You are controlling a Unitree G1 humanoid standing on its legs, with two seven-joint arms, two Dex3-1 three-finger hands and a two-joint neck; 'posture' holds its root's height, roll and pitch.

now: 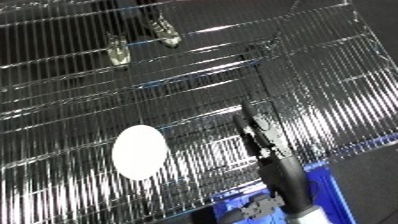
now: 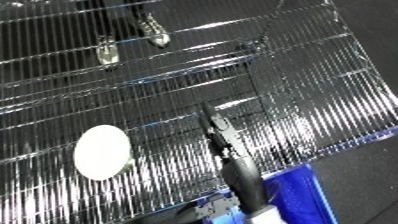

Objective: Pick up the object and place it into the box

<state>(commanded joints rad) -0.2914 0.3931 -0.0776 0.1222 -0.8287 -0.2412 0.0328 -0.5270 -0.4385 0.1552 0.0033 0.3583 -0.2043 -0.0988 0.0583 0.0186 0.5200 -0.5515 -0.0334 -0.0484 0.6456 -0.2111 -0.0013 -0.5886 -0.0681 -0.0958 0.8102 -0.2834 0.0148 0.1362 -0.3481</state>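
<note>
White disc (image 1: 139,151) lies on wire rack (image 1: 80,75); right hand (image 1: 260,135) fingers straight; left eye shows more blue bin (image 1: 322,187).

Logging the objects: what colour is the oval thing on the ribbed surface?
White, plain; the oval object shows best in the left eye view.

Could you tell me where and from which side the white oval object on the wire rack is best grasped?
The white oval object lies flat on the wire rack, so probably from above, pinching across its narrower width. The hand beside it on the right could reach over; which hand it is is unclear.
</note>
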